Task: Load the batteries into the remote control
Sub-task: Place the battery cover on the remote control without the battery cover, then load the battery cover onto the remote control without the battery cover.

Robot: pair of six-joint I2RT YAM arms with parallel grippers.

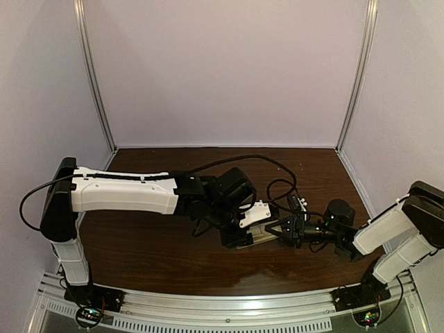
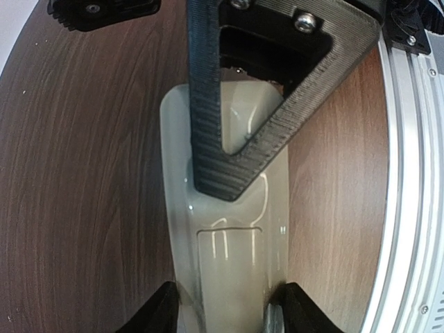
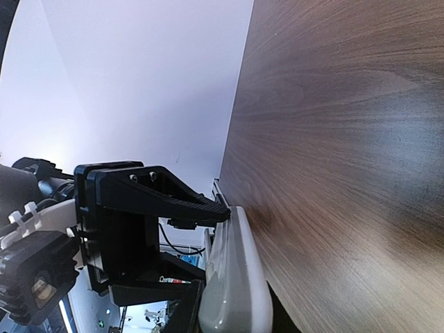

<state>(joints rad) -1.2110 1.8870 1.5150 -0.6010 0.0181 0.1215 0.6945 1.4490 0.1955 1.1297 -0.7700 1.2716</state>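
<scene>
One remote control [image 2: 236,263], dark wood tabletop [image 2: 90,173]

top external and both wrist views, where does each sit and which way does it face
Top external: high behind left arm and right arm, looking down over the table; both show.
Left wrist: looks down on the remote control; the right tool clasps it.
Right wrist: rolled sideways, looks along the table; left tool ahead.
Shared: both wrist views see the remote control.
</scene>
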